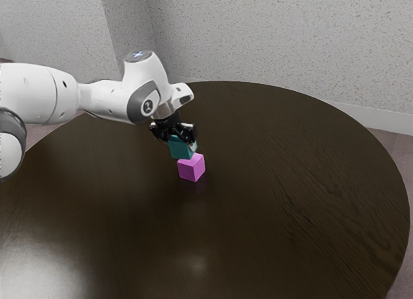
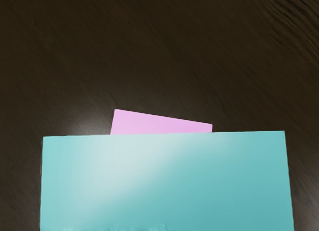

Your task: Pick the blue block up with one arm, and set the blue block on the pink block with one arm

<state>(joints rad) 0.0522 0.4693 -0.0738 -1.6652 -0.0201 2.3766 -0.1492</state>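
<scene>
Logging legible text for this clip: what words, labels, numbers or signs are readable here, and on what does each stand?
A small white mark on the grey round cap of the white robot arm's joint: too small to read.
No text, number or sign on the teal-blue cube, the pink cube or the dark wooden round table.

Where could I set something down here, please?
The table is bare toward the exterior view's right of the pink block and along its near edge. Crowded only where the gripper holds the blue block above it.
</scene>
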